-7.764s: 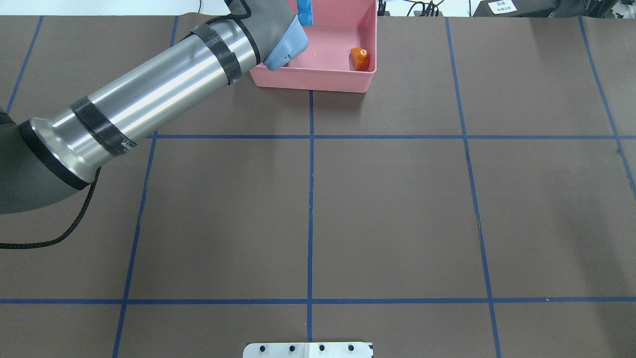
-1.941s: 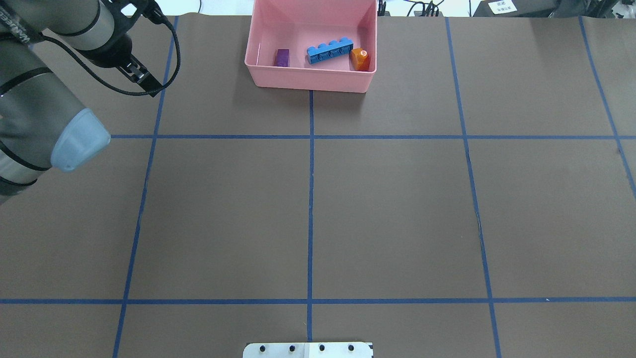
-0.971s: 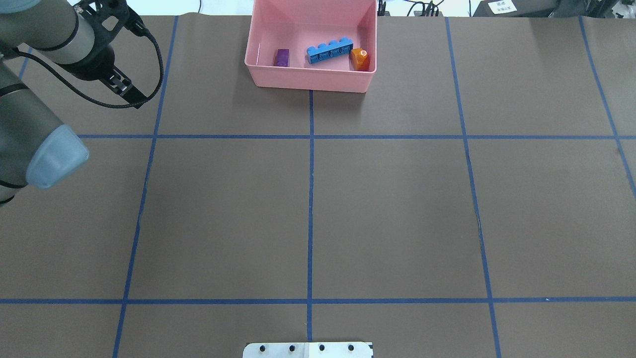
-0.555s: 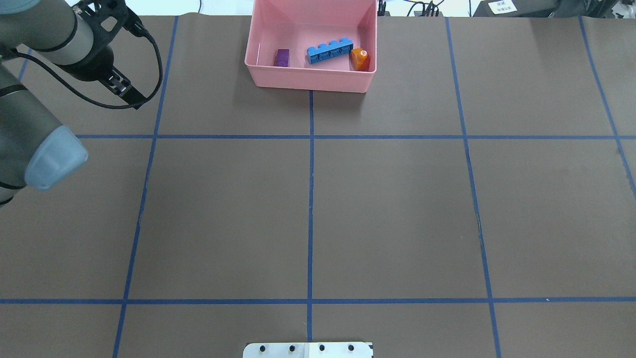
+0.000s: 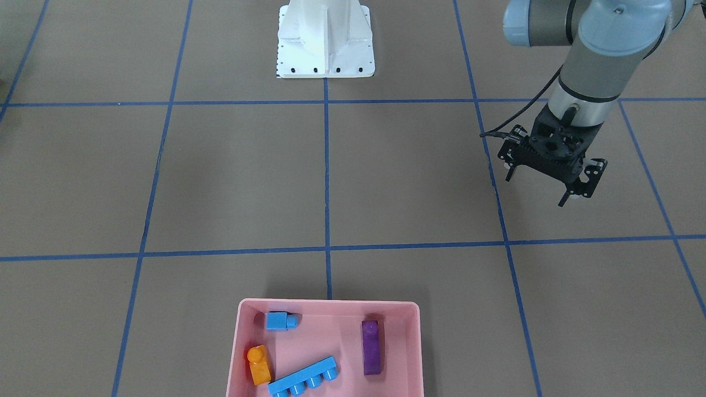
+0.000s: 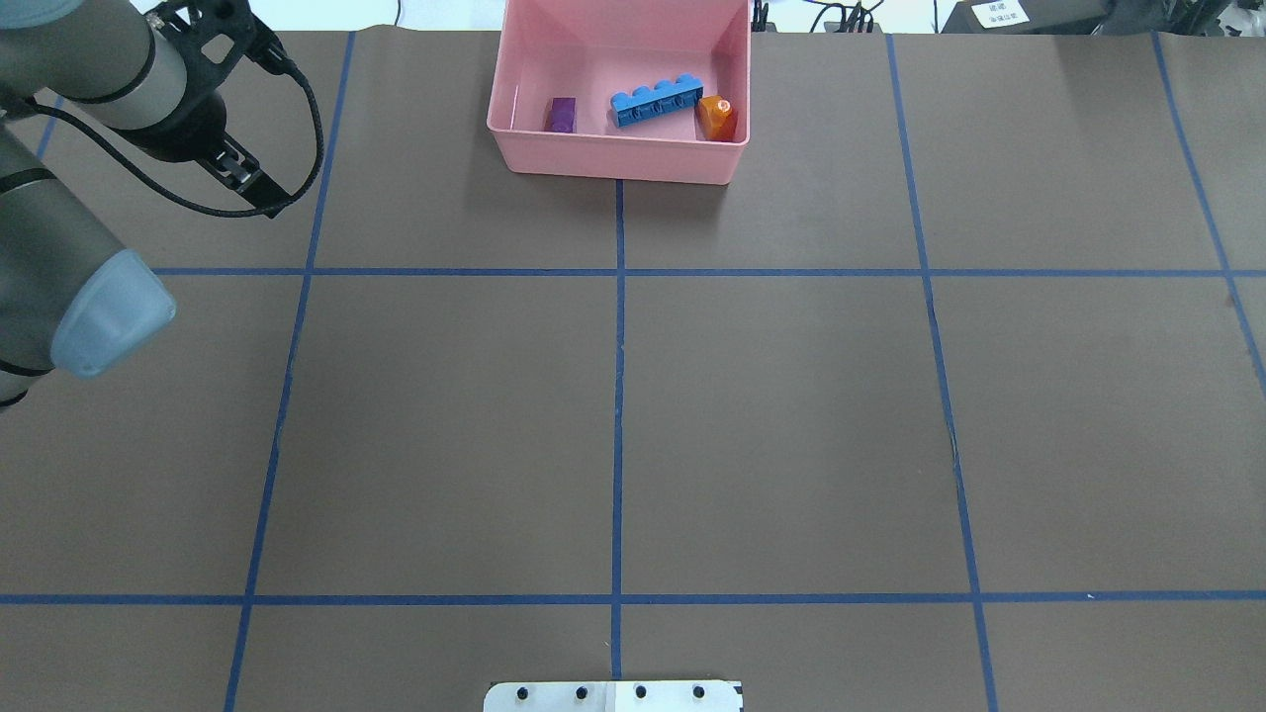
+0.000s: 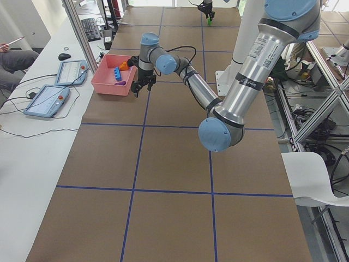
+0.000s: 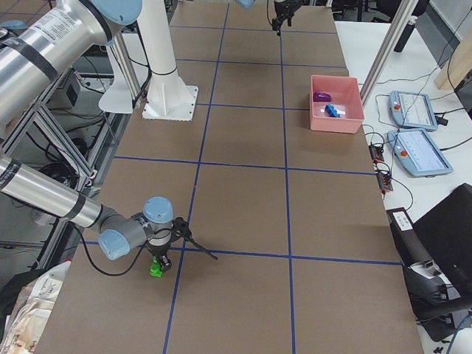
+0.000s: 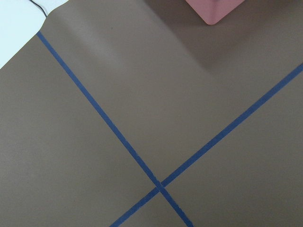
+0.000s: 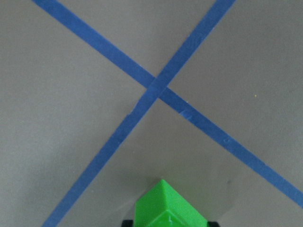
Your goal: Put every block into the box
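Since a few seconds back, the left arm has pulled away from the box (image 6: 618, 163). The long blue block (image 6: 657, 102) was not lying inside it then, and now it is. For the last second the arm has hardly moved at all.

From where I stand, the left gripper (image 5: 535, 191) hangs over the table (image 6: 791, 415), well off to the left of the box. Its two fingers are spread apart and there is nothing between them.

Next comes the pink box with four blocks in it. The purple block (image 6: 562, 114) lies flat, nearest the box's left wall, and touches no other block. The long blue block lies slanted in the middle of the box, with one end just beside the orange block (image 6: 716, 117). The orange block sits close to the box's right wall. The small blue block (image 5: 280, 320) lies on its side in the box's right corner, on the robot's side, a little apart from the orange one.

Far to the right of the box, at the other end of the table, the right gripper (image 8: 156, 264) is down low by a crossing of blue lines (image 10: 156, 90). It is closing on the green block (image 10: 168, 208). I cannot tell if the green block touches the table.
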You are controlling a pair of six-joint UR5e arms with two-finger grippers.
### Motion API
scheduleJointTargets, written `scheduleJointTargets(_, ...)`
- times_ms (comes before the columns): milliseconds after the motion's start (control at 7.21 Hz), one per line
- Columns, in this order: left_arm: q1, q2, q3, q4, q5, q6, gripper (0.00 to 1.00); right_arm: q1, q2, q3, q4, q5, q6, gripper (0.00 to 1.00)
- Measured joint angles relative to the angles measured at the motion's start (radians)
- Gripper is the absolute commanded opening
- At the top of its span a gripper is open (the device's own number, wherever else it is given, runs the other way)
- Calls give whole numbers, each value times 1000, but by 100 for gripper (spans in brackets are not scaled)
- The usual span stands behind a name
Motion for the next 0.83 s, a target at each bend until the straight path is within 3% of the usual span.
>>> scheduleJointTargets(416,1,-1,1,0,0,2,100,46,-7,17,52,15,86,0)
scheduleJointTargets(832,1,-1,3,0,0,2,100,247,13,61,57,90,177,0)
